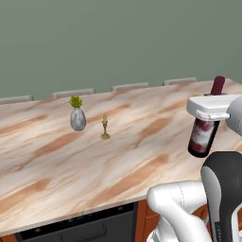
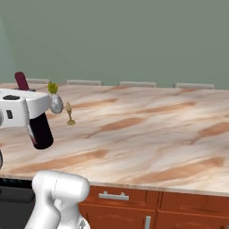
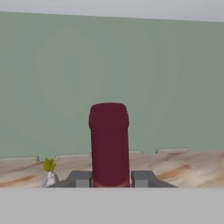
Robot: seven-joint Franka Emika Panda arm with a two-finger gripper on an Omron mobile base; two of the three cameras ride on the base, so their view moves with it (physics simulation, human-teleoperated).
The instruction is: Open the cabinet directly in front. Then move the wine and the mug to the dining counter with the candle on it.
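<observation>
dark wine bottle (image 1: 204, 130), red capsule, tilted, clamped in gripper (image 3: 109, 178) above dining counter (image 1: 94, 160)

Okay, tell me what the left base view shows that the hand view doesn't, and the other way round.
Left base view alone: the candle standing right of the vase, the wine bottle's labelled body hanging tilted above the dining counter, the robot's white arm, and a dark appliance front below the counter edge.

Hand view alone: the gripper up close, its fingers pressed on either side of the bottle's dark red neck.

Both: the wine held by the gripper, the marble counter, the grey vase with its yellow-green plant, chair backs and the green wall.
</observation>
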